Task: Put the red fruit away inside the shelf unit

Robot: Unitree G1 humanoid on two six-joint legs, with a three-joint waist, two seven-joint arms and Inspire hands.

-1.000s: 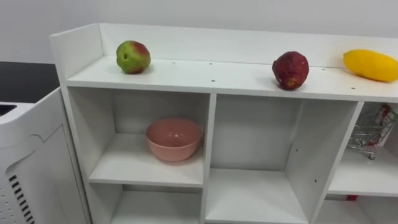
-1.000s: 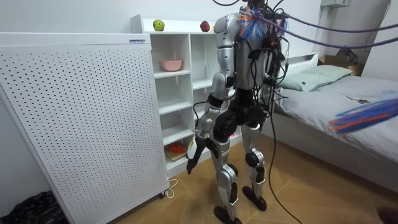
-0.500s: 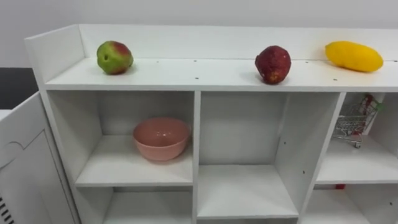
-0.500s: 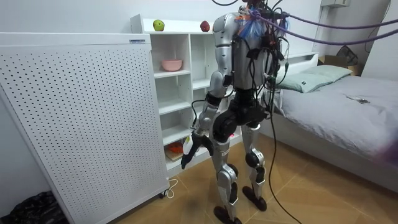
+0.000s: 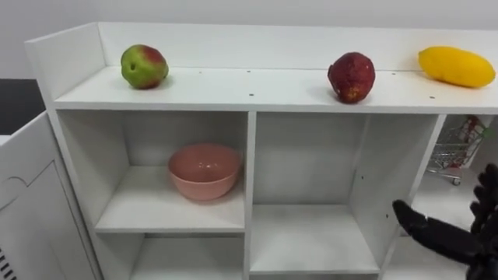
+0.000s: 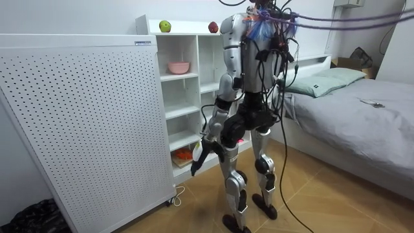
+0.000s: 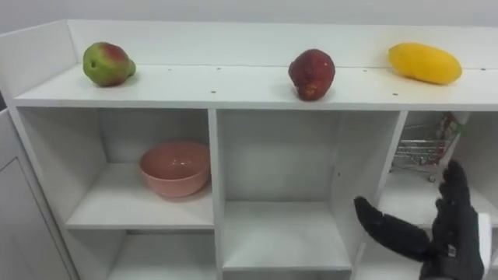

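Three fruits lie on top of the white closet (image 5: 257, 92): a green-and-red apple (image 5: 144, 66) at the left, a dark red fruit (image 5: 352, 77) right of the middle, and a yellow mango (image 5: 456, 66) at the far right. My right hand (image 5: 455, 237) is raised low at the right, in front of the right-hand compartments, open with straight fingers and holding nothing. It is well below the fruits and touches none of them. In the room view I stand facing the closet, and my left hand (image 6: 200, 156) hangs open by my thigh.
A pink bowl (image 5: 205, 170) sits in the upper left compartment. A small toy shopping cart (image 5: 455, 148) stands in the upper right compartment. A white perforated panel (image 6: 84, 123) adjoins the closet's left side. Orange items (image 6: 184, 155) lie on a low shelf. A bed (image 6: 362, 110) is to my right.
My right hand has risen into the eye view at the lower right. The head camera has shifted a little; the fruits and bowl stay in place.
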